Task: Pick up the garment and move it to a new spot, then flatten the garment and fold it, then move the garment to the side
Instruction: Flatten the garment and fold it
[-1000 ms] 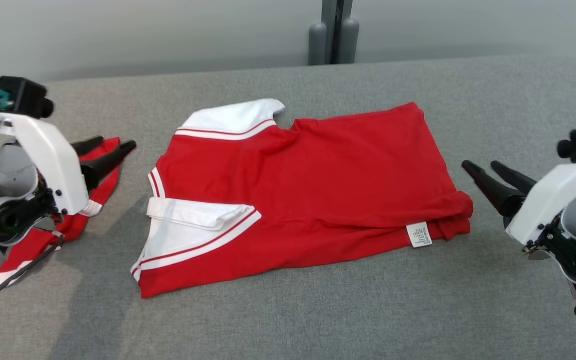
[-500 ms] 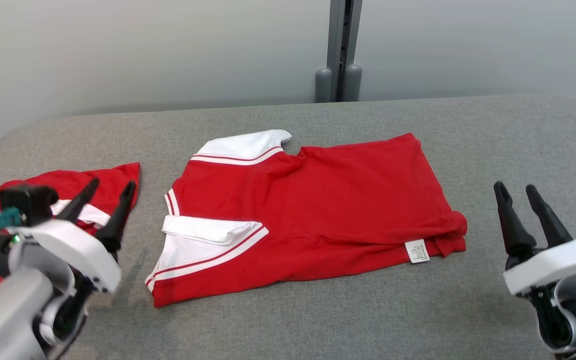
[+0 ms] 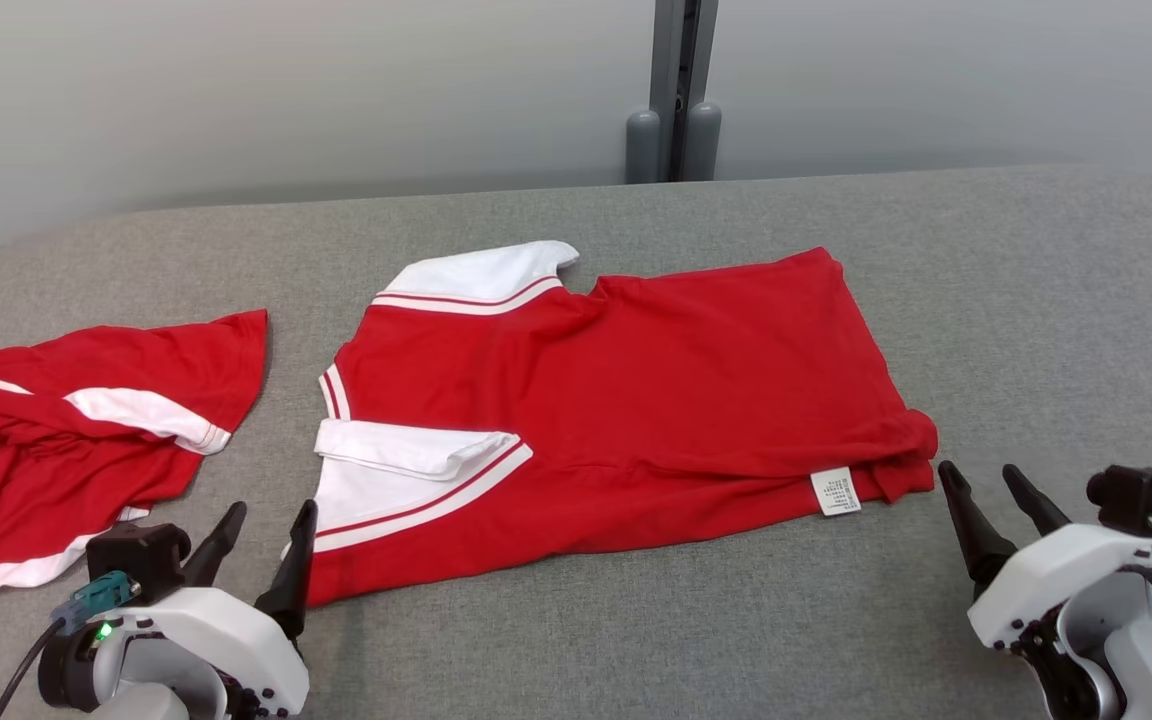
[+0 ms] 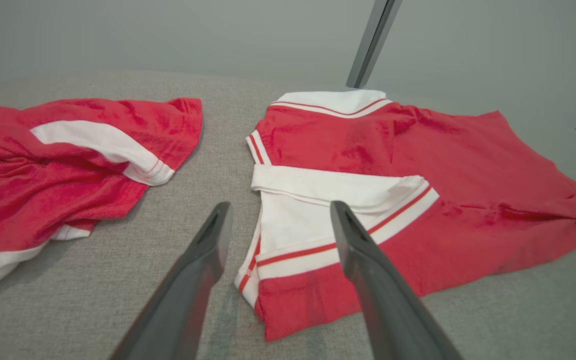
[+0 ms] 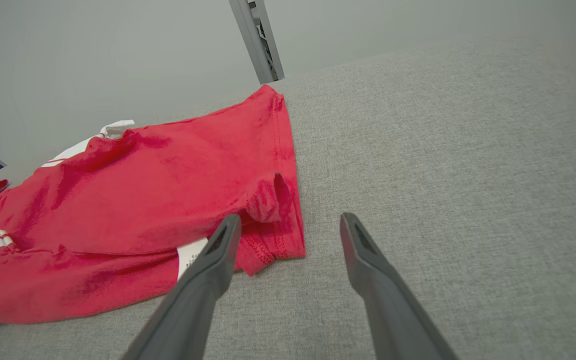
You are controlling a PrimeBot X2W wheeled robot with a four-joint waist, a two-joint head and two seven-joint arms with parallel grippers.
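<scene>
Both arms dropped to the bottom corners; left gripper (image 3: 271, 520) and right gripper (image 3: 978, 480) spread, empty; grabbing one side could unfold the red shirt (image 3: 636, 400)

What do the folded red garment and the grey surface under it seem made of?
The folded red garment looks like soft matte knit, probably cotton: it creases and has stitched hems. The grey surface looks like woven matte fabric, by its speckled texture.

The garment (image 3: 656, 400), between the left gripper (image 3: 272, 508) and the right gripper (image 3: 976, 468), is matt red knit cloth with smoother white cloth panels. The desk (image 3: 1036, 320) under both is rough grey woven fabric. The fingers (image 4: 368, 280) look like matt dark plastic.
</scene>
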